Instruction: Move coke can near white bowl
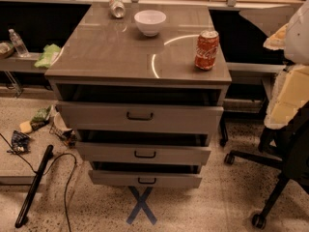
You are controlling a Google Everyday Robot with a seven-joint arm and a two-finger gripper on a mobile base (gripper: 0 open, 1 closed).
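Observation:
The coke can is red with white script and a silver top. It stands upright near the front right corner of the grey cabinet top. The white bowl sits at the back middle of the same top, well apart from the can, up and to the left of it. A pale white and yellowish bulk fills the right edge of the view; I cannot tell whether it is part of my arm.
A silvery crushed can lies at the back left of the top, left of the bowl. The cabinet's three drawers are pulled partly open. An office chair base stands at the right. Litter and a cable lie on the floor at the left.

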